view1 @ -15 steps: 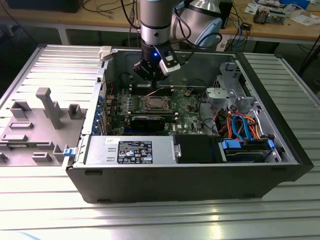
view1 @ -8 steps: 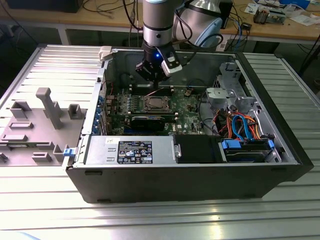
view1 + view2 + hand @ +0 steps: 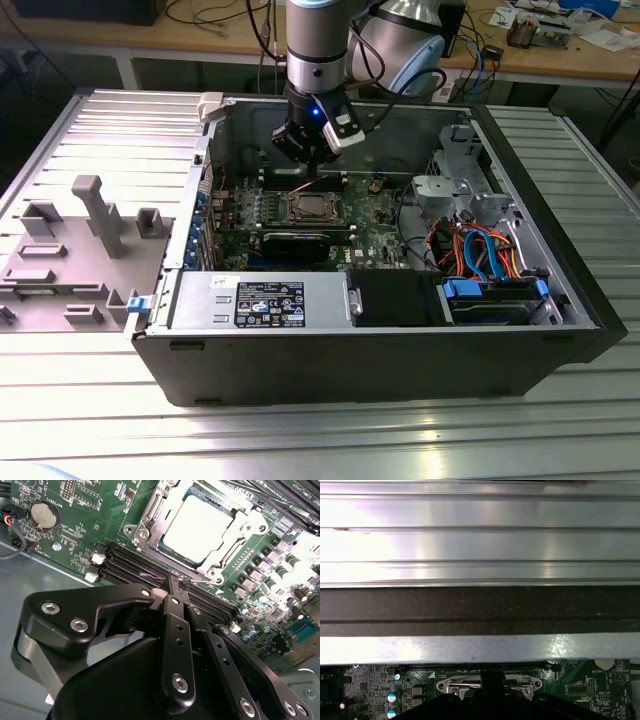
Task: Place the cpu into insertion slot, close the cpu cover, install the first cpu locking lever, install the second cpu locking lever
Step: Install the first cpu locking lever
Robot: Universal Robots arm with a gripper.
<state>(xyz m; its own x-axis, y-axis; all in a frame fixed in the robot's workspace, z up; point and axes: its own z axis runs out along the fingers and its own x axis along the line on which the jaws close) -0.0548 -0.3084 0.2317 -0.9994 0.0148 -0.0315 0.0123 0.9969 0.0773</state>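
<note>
Inside the open computer case (image 3: 560,300), the cpu (image 3: 197,527) already sat in the insertion slot (image 3: 312,208), and the cpu cover (image 3: 150,517) appeared to lie closed around it. The gripper (image 3: 179,587), fingers pressed together and holding nothing, hovered just beside the socket's edge over the memory slots (image 3: 135,570); I judged the lever work was under way. Room was tight: case walls rose close by, and cables (image 3: 480,255) crowded the exterior view's right.
</note>
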